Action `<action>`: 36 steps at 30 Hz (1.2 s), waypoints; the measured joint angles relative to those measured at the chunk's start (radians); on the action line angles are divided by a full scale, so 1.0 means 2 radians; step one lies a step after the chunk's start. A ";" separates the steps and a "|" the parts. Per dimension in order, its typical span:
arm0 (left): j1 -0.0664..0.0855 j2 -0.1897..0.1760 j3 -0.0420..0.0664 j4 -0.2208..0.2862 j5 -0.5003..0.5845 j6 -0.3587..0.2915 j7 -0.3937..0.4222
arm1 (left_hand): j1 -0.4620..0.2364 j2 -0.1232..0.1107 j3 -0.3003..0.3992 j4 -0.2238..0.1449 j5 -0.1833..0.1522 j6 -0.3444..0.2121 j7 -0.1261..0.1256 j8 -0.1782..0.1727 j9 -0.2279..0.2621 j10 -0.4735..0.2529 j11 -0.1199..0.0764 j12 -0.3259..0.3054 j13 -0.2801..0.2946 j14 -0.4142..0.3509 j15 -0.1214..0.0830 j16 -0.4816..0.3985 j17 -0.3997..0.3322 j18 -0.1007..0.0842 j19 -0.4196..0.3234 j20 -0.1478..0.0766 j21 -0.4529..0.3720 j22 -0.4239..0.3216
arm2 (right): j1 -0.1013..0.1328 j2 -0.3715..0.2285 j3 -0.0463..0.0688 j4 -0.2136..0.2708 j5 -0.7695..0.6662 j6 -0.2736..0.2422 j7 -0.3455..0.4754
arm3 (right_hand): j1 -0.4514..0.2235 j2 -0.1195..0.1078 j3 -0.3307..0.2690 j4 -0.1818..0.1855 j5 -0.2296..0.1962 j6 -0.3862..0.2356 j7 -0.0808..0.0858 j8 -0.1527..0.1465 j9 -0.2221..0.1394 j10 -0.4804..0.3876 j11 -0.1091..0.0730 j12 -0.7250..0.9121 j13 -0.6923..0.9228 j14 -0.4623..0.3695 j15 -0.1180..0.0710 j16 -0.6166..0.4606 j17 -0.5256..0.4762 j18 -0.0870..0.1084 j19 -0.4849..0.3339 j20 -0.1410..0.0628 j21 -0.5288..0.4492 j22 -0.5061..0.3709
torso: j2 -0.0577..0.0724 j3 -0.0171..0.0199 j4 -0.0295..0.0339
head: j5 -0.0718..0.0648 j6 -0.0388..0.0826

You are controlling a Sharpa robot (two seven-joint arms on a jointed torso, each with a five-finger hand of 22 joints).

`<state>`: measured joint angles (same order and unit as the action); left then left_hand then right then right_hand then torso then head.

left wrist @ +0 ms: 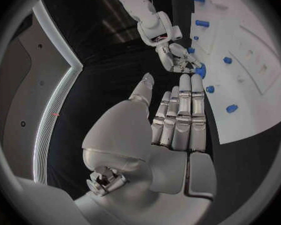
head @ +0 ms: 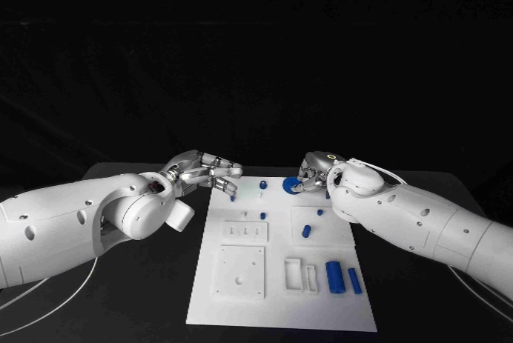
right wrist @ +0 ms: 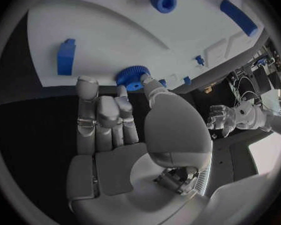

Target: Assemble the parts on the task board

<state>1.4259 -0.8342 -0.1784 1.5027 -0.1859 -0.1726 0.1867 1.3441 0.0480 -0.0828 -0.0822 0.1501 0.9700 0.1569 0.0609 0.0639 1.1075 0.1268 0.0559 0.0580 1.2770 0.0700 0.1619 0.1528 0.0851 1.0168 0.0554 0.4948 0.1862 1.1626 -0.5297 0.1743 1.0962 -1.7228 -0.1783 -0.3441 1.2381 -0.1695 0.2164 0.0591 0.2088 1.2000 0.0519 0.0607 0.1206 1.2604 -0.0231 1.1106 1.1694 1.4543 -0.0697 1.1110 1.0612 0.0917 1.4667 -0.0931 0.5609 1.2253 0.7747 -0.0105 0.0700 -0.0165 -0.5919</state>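
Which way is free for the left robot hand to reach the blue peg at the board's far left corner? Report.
Probably a direct one: the left robot hand hovers open beside the blue peg, with nothing between them.

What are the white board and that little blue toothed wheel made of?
The flat white task board looks like matte plastic, with even colour and no glare. The blue toothed wheel, pinched by the right hand, seems moulded or printed plastic: uniform blue, dull, crisp ridges.
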 measured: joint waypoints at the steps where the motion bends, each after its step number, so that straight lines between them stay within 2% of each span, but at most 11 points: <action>1: 0.000 0.000 0.000 0.000 0.000 0.000 0.000 | 0.000 0.000 0.000 0.000 0.000 0.000 0.000 0.000 0.000 0.000 0.000 0.000 0.000 0.000 0.000 0.000 0.000 0.000 0.000 0.000 0.000 0.000 | 0.000 0.000 0.000 0.001 -0.001 -0.001 -0.001 | 0.000 0.000 0.004 -0.004 -0.002 0.003 0.000 0.000 -0.001 0.001 0.001 0.000 0.000 0.000 0.000 0.000 0.000 0.000 0.000 0.000 0.000 0.000 | 0.000 0.0000 0.0000 | 0.000 0.000; 3: 0.000 0.000 0.000 0.000 -0.001 0.000 -0.001 | 0.000 0.000 0.000 0.000 0.000 0.000 0.000 0.000 0.000 0.000 0.000 0.000 0.000 0.000 0.000 0.000 0.000 0.000 0.000 0.000 0.000 0.000 | 0.000 0.000 -0.001 0.002 -0.004 -0.002 -0.004 | -0.002 0.001 0.010 -0.010 -0.002 0.004 0.001 0.000 -0.001 0.001 0.001 0.000 0.001 0.000 0.000 0.000 0.000 0.000 0.000 0.000 0.000 0.000 | 0.000 0.0000 0.0000 | 0.000 0.000; 5: 0.000 0.000 0.000 0.000 -0.001 0.001 -0.001 | 0.000 0.000 0.001 -0.001 0.002 0.000 0.000 0.000 0.000 0.000 0.000 0.000 0.000 0.000 0.000 0.000 0.000 0.000 0.000 0.000 0.000 0.000 | -0.001 0.000 -0.001 0.003 -0.007 -0.003 -0.006 | -0.003 0.002 0.014 -0.014 -0.002 0.005 0.000 0.000 -0.001 0.001 0.001 0.000 0.001 0.000 0.000 0.000 0.000 -0.007 0.000 0.000 0.000 0.000 | 0.000 -0.0001 0.0000 | 0.000 0.001; 10: 0.000 0.000 0.000 0.000 -0.002 0.001 -0.002 | 0.000 0.000 0.001 -0.001 0.002 0.000 0.000 0.000 0.000 0.000 0.000 0.000 0.000 0.000 0.000 0.000 0.000 0.000 0.000 0.000 0.000 0.000 | -0.001 0.000 -0.002 0.007 -0.013 -0.007 -0.013 | -0.007 -0.002 0.013 -0.013 -0.008 0.006 -0.001 0.000 -0.002 0.003 -0.001 0.000 0.002 0.000 0.000 0.000 -0.002 -0.008 0.000 0.000 0.000 0.000 | 0.000 -0.0001 -0.0001 | -0.001 0.002; 22: 0.000 -0.001 0.000 0.000 -0.003 0.003 -0.003 | 0.000 0.000 0.003 -0.003 0.002 0.000 0.000 0.000 0.000 0.000 0.000 0.000 0.000 0.000 0.000 0.000 0.000 0.000 0.000 0.000 0.002 0.000 | -0.002 -0.012 -0.003 0.028 -0.019 -0.013 -0.017 | -0.007 -0.002 0.009 -0.012 -0.012 0.007 -0.002 0.000 -0.002 0.003 -0.001 0.000 0.002 0.000 0.000 0.000 -0.004 -0.008 0.000 0.000 0.000 0.000 | 0.000 0.0001 0.0001 | -0.002 0.004; 34: 0.000 -0.002 0.000 -0.001 -0.005 0.004 -0.004 | 0.000 0.000 0.005 -0.005 0.002 0.000 0.000 0.000 0.000 0.000 0.000 0.000 0.000 0.000 0.000 0.000 0.000 0.000 0.000 0.000 0.002 0.000 | -0.002 -0.046 -0.003 0.088 -0.021 -0.027 -0.020 | -0.008 -0.003 0.009 -0.012 -0.012 0.005 0.000 0.000 -0.004 0.003 -0.001 -0.003 0.001 0.000 0.000 0.000 -0.005 -0.007 0.000 0.000 0.000 -0.001 | 0.000 0.0004 -0.0008 | -0.001 0.003; 36: 0.000 -0.003 0.000 -0.001 -0.005 0.005 -0.005 | 0.000 0.000 0.005 -0.005 0.002 0.000 0.000 0.000 0.000 0.000 0.000 0.000 0.000 0.000 0.000 0.000 0.000 0.000 0.000 0.000 0.002 0.000 | -0.002 -0.050 -0.003 0.094 -0.022 -0.028 -0.021 | -0.013 -0.008 0.004 -0.007 -0.013 -0.003 0.005 0.000 -0.007 0.000 0.002 -0.009 -0.004 0.000 0.000 -0.002 -0.008 -0.007 0.000 0.000 -0.004 -0.003 | 0.000 0.0004 -0.0011 | -0.001 0.004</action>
<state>1.4258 -0.8403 -0.1789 1.5010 -0.1961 -0.1634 0.1777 1.3441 0.0480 -0.0738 -0.0913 0.1544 0.9700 0.1569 0.0609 0.0639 1.1075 0.1268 0.0559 0.0580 1.2770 0.0701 0.1619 0.1528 0.0851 1.0168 0.0554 0.4994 0.1864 1.1578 -0.6287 0.1684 1.2845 -1.7668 -0.2346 -0.3867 1.2130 -0.1846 0.2237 0.0457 0.1821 1.1943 0.0621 0.0608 0.1070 1.2598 -0.0195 1.0929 1.1624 1.4543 -0.0697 1.1079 1.0453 0.0767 1.4667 -0.0930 0.5524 1.2197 0.7740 -0.0098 0.0679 -0.0183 -0.5844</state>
